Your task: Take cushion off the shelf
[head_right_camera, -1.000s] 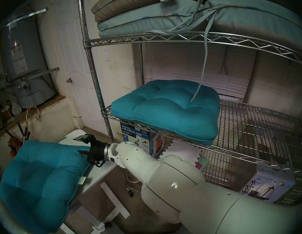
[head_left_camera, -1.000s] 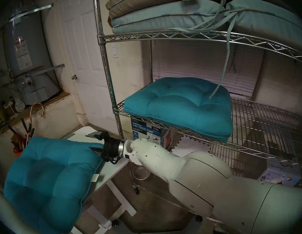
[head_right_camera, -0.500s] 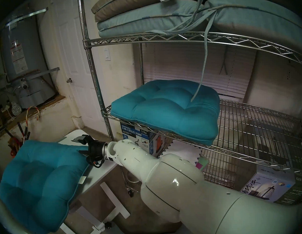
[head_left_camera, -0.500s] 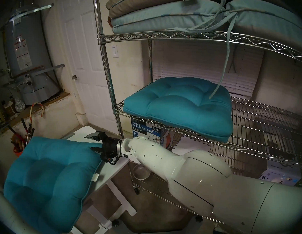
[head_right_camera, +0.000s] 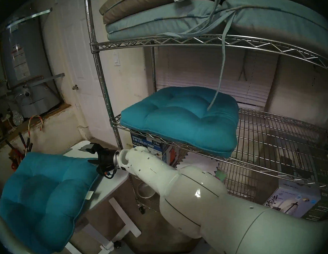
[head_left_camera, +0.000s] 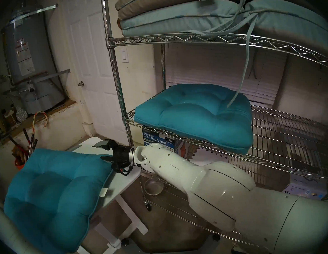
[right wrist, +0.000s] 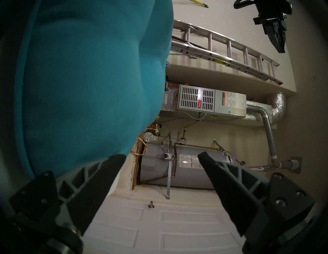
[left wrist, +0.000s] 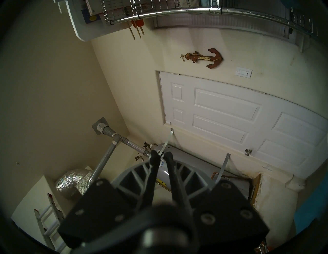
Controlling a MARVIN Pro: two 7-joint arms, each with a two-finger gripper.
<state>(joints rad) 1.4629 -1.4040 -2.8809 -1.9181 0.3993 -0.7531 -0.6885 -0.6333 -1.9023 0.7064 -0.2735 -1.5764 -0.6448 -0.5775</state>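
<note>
One teal tufted cushion (head_left_camera: 197, 116) (head_right_camera: 182, 119) lies on the middle tier of the chrome wire shelf (head_left_camera: 294, 135) (head_right_camera: 284, 135), overhanging its front edge. A second teal cushion (head_left_camera: 52, 194) (head_right_camera: 43, 198) (right wrist: 85, 79) lies on the small white table (head_left_camera: 122, 180) (head_right_camera: 109, 184), drooping over its near side. My right gripper (head_left_camera: 102, 151) (head_right_camera: 89, 155) (right wrist: 160, 156) is open and empty at that cushion's far right corner, one finger just above the fabric. My left gripper (left wrist: 161, 155) (right wrist: 276, 35) is shut and empty, out of the head views.
Pale blue and tan cushions (head_left_camera: 172, 18) are stacked on the shelf's top tier, with a tie strap (head_left_camera: 245, 61) hanging over the teal one. Boxes (head_left_camera: 158, 143) sit on the lower tiers. A water heater (head_left_camera: 30, 61), white door (head_left_camera: 92, 70) and tool bucket (head_left_camera: 21, 159) stand at left.
My right gripper has lifted a little off the table cushion's corner and drawn slightly back to the right, still open. Both teal cushions have stayed put.
</note>
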